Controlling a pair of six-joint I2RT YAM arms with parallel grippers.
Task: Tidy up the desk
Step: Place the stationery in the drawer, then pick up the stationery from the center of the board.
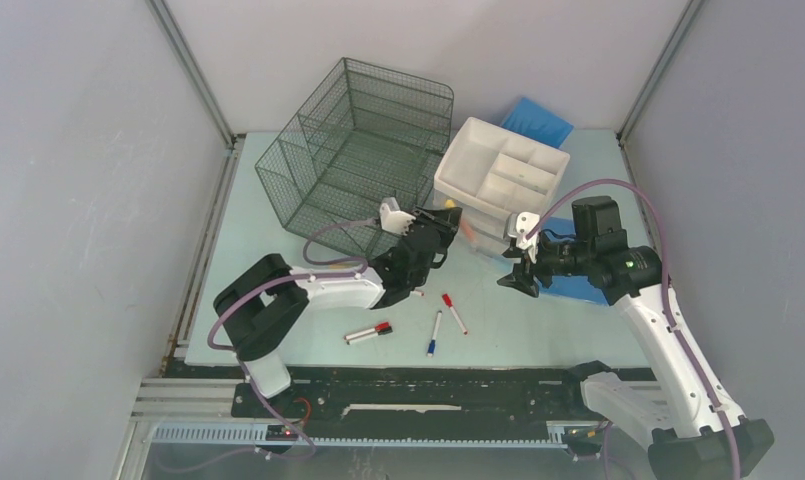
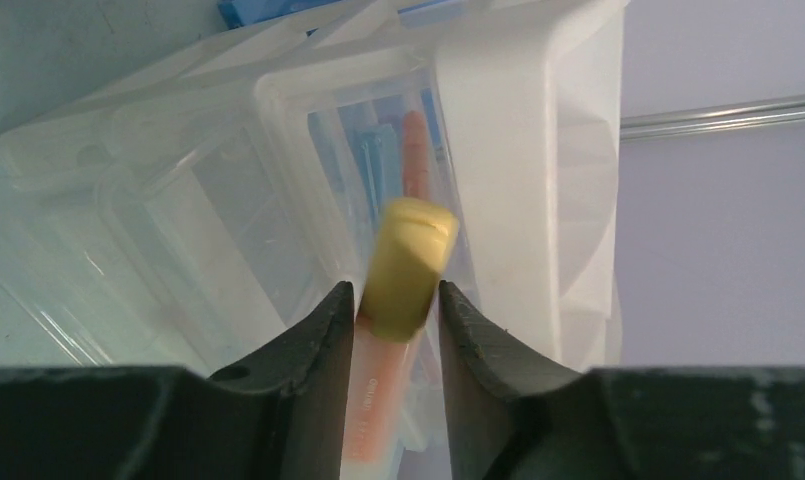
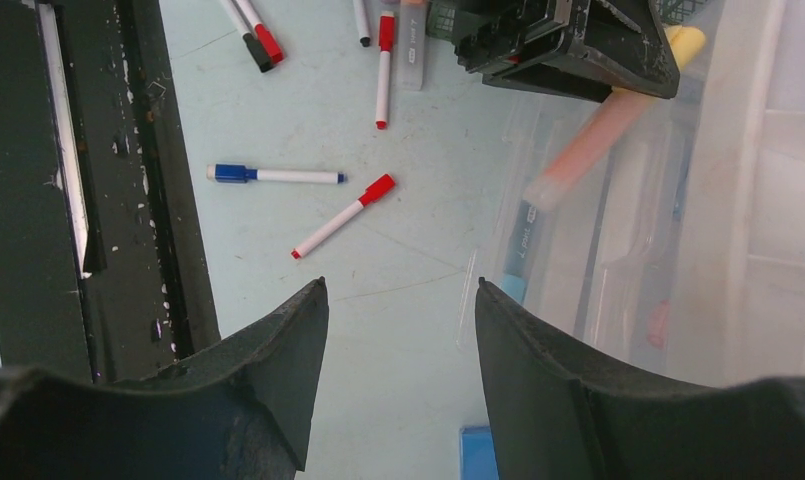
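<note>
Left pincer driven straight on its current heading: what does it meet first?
Probably the white drawer unit. The left pincer, letting go of a yellow-capped marker, points at its clear drawer, so the cap would touch first. Depth is unclear: it may enter the drawer or clip its rim.

left claw [image 2: 396, 297] letting go of yellow-capped pen [image 2: 410, 250] | right claw [image 3: 400, 288] spread, hovering

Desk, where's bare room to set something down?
Bare desk: the strip between wire-mesh organizer and left wall, and the front patch between the loose markers and right arm. Crowded: centre, where the left gripper is releasing a yellow-capped marker at the drawer unit.
</note>
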